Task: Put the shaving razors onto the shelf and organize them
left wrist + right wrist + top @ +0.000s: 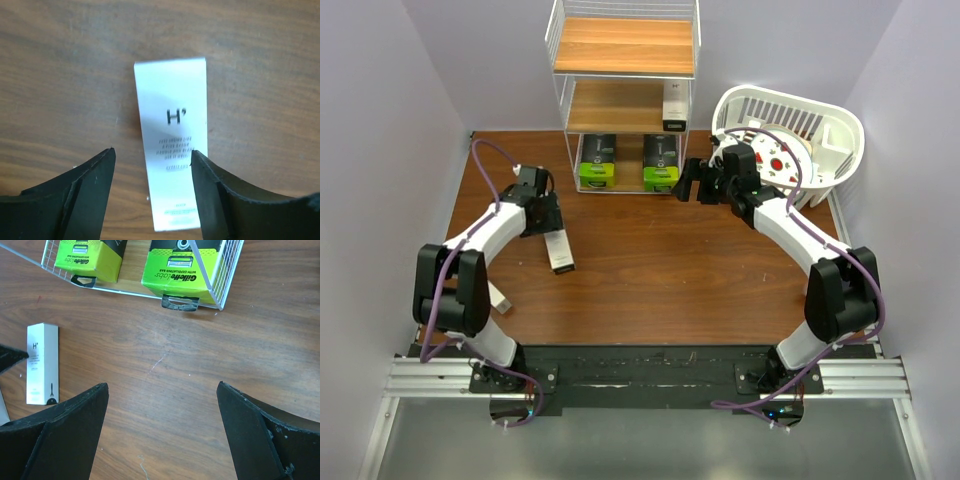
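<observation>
Currently, your left tool (152,151) is released. Its fingers are above a white carton (170,115) lying flat on the bench (660,290), left of centre, and one finger stands clear of it. Your right tool (162,385) is spread wide with nothing between its fingers, near the bench's far edge, just before the shelf (625,45). On the shelf's bottom tier, the left green pack (597,165) and right green pack (660,165) sit side by side. A second carton (675,105) stands at the middle tier's right end.

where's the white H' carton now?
The white carton lies flat on the table, left side of the top view, its end below the open fingers of the left gripper.
</observation>
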Tool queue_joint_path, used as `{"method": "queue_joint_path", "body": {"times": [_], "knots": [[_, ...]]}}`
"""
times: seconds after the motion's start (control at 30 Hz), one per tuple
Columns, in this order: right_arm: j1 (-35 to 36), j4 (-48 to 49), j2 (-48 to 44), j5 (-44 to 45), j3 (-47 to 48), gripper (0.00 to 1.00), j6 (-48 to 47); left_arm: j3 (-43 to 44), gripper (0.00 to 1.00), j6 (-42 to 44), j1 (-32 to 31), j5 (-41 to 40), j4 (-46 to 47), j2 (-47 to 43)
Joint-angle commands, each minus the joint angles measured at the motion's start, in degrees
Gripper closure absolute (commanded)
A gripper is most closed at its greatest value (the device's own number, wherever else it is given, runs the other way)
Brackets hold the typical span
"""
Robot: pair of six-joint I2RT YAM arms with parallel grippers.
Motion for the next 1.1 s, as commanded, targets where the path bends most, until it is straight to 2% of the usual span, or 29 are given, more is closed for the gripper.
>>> {"method": "queue_joint_path", "body": {"times": [0.0,0.03,0.17,0.47,0.63,1.07], "knots": [[0.2,1.1,-0.1,-1.3,1.1,0.06,-0.5,-4.3,0.31,-0.1,0.2,3.6,1.4,-3.9],[0.2,1.3,0.2,-1.4,1.2,0.06,-0.4,-5.1,0.26,0.2,0.1,5.1,2.4,-4.2],[0.2,1.7,1.1,-1.7,1.7,0.06,-0.2,-7.2,0.19,-0.3,-0.4,11.4,6.5,-3.8],[0.2,2.1,0.3,-1.4,0.6,0.06,-0.7,-6.0,0.24,-0.7,-1.7,10.6,6.8,-0.1],[0.2,2.1,-0.3,-1.4,-0.9,0.06,-0.6,-8.1,0.24,-2.3,-2.3,7.5,4.8,-1.6],[0.3,2.4,2.2,-2.4,-0.1,0.06,0.4,-12.4,0.23,-4.2,-5.1,6.0,2.7,-5.3]]}}
